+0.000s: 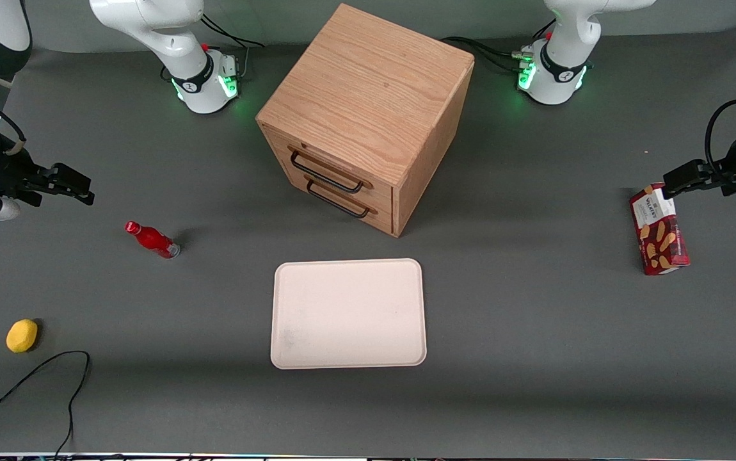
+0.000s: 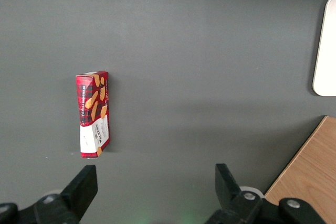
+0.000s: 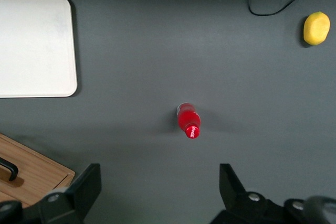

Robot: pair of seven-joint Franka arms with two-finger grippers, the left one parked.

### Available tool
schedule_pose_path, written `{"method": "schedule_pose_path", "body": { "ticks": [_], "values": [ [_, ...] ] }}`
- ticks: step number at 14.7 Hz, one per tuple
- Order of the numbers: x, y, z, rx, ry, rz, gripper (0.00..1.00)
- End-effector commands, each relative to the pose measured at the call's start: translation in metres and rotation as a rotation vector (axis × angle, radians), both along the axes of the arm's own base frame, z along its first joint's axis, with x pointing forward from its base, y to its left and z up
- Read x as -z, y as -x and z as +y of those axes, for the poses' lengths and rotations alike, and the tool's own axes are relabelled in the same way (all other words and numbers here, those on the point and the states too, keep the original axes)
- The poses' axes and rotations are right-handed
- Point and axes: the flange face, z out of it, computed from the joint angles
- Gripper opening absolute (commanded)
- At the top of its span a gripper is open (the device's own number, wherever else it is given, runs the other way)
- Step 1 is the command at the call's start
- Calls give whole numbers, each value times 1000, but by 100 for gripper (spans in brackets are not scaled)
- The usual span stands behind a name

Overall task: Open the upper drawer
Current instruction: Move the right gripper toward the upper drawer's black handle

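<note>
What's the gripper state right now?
Gripper: open, holding nothing, above the table at the working arm's end, well short of the upper drawer, which is closed.

Cut off at the edges, or too small to read

In the right wrist view only a corner of the oak cabinet (image 3: 31, 174) and one end of a black bar handle (image 3: 8, 169) show, and the white tray (image 3: 34, 45) beside the cabinet is cropped. The gripper (image 3: 157, 187) shows only two spread fingertips. The biscuit box (image 1: 658, 228), far toward the parked arm's end, carries unreadable print.
</note>
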Motion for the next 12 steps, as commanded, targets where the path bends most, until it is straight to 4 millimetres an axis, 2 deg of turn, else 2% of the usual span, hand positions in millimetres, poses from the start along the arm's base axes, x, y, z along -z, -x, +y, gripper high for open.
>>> {"method": "schedule_pose_path", "body": {
  "ticks": [1, 4, 6, 7, 9, 11, 12],
  "values": [
    [-3, 4, -1, 25, 18, 8, 100],
    [1, -5, 3, 19, -8, -10, 100],
    [18, -24, 16, 5, -50, -10, 100],
    [24, -29, 35, -30, -52, -14, 100],
    [26, -29, 88, -124, -62, -35, 100],
    [30, -18, 149, -234, -74, -29, 100],
    [29, -9, 188, -303, -85, -37, 100]
  ]
}}
